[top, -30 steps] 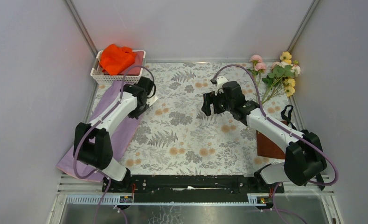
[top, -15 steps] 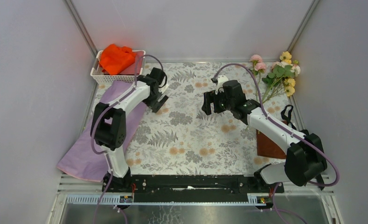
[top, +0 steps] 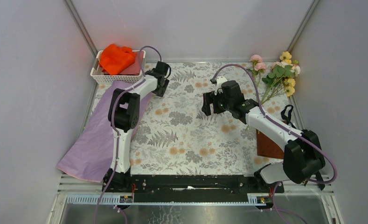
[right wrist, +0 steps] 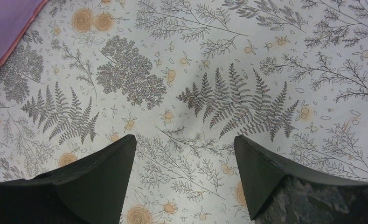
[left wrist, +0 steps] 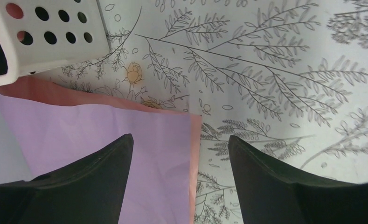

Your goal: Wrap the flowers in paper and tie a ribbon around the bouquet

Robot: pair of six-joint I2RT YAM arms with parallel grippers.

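While the lavender paper (top: 95,135) lies along the left side of the table, its far pink-edged corner sits right under my left gripper (left wrist: 179,140), fingers spread wide with nothing between them. Step in hand, as I read it: grab that corner and drag the sheet to the middle. To do it well I'd drop straight down, put one finger on the paper and one on the printed tablecloth (left wrist: 284,70), pinch only the corner, keep clear of the white basket (left wrist: 46,46) just beside it, then pull slowly so the thin sheet doesn't crease or tear. Left arm is stretched far forward, wrist pointing down by the basket. Right arm is bent, right gripper (right wrist: 184,140) also spread and empty over bare print mid-table. Flowers (top: 277,77) lie at the far right corner, well apart from the paper
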